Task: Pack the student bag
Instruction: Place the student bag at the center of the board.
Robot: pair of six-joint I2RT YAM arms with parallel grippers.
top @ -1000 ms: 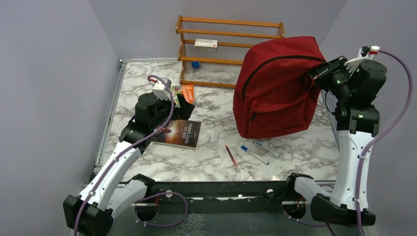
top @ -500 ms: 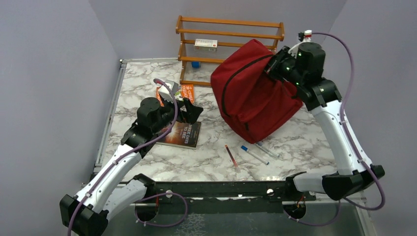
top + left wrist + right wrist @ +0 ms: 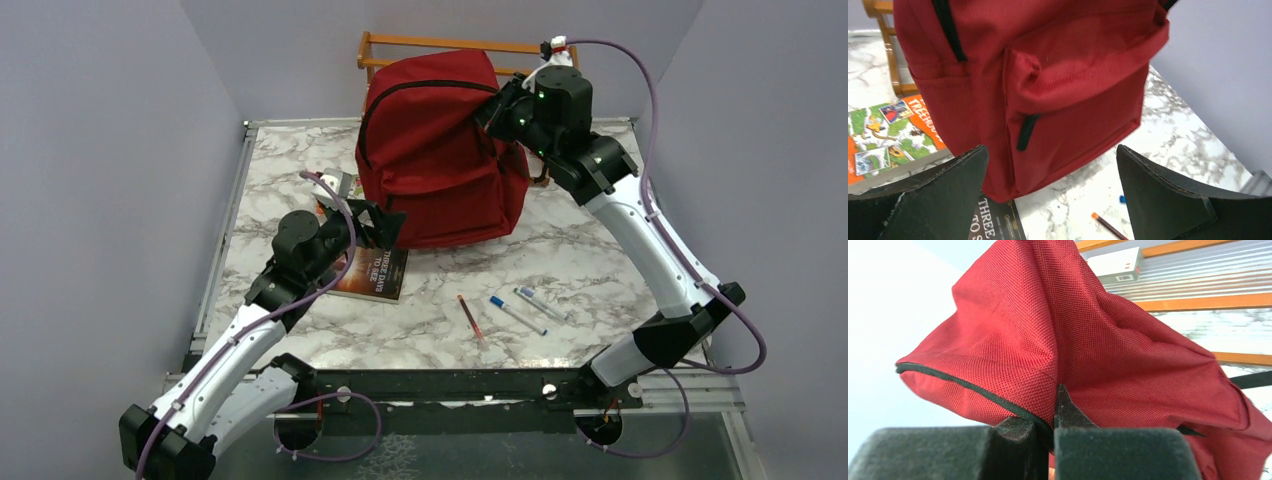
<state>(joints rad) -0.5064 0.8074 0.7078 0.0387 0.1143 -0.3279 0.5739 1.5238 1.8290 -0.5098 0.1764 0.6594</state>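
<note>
- One large dark-red soft fabric backpack (image 3: 435,150) is showing at twelve o'clock.
- Two paperback books are lying at nine o'clock: a dark-covered book (image 3: 375,275) and an orange-and-green picture book (image 3: 888,130).
- Two blue-capped white pens (image 3: 517,314) are lying at five o'clock.
- One thin red pencil (image 3: 470,317) is lying beside them.
- One orange wooden rack (image 3: 440,45) is standing at twelve o'clock.

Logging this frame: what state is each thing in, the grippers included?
student bag: upright, zips look closed, pinched near its top.
right gripper: shut on the bag's fabric.
left gripper: open, empty, facing the bag.
dark book: closed, flat on the table.
picture book: closed, flat, partly hidden by the bag.
pens: loose, lying flat on the table.
</note>
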